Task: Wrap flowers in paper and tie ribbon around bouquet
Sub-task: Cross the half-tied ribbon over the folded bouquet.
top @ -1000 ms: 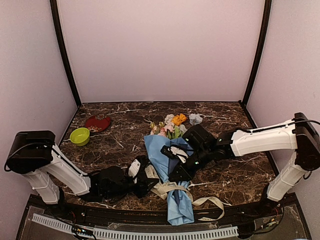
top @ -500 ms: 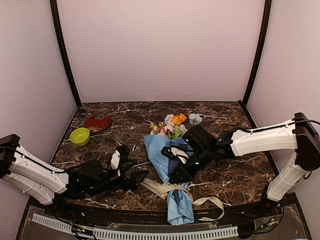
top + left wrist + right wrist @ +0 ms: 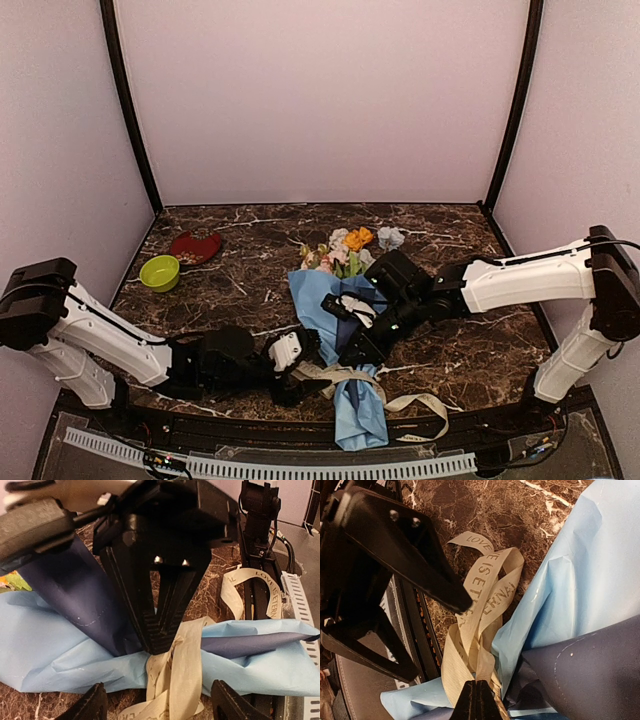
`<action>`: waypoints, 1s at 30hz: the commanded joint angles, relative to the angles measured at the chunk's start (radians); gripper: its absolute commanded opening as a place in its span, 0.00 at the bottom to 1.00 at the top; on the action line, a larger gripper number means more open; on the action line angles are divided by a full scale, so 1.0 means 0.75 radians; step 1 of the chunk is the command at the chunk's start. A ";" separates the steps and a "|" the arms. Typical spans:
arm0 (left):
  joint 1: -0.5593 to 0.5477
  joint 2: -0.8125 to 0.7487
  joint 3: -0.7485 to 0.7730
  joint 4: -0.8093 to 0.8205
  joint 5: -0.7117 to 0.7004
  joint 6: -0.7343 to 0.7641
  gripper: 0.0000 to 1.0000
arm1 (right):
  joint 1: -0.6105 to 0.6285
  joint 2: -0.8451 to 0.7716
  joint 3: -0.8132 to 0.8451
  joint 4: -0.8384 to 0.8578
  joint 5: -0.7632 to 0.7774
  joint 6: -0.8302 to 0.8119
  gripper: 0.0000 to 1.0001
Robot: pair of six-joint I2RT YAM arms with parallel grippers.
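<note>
The bouquet lies mid-table, its flowers at the far end and the paper cone pointing toward me. Light-blue paper shows with a navy fold. The cream ribbon is looped round the cone's narrow part, one tail trailing right. My right gripper is shut, its tips pinching the ribbon at the knot. My left gripper sits just left of the knot, open, and its fingers straddle the ribbon without touching it.
A green bowl and a red dish stand at the back left. The ribbon's printed tail lies near the table's front edge, beside the black rail and white cable track.
My left arm swung out to the left, then came back in to the bouquet, and its jaws stand wider than a second ago. The right arm has stayed at the ribbon knot.
</note>
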 commanded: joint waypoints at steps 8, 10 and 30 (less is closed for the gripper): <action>0.033 0.204 0.162 -0.067 -0.027 0.138 0.69 | 0.009 -0.056 -0.031 0.083 -0.072 0.029 0.00; 0.039 0.215 0.165 -0.053 -0.013 0.130 0.64 | 0.008 -0.055 -0.029 0.082 -0.072 0.029 0.00; 0.155 0.115 0.091 -0.001 0.329 0.023 0.70 | 0.009 -0.059 -0.032 0.091 -0.047 0.037 0.00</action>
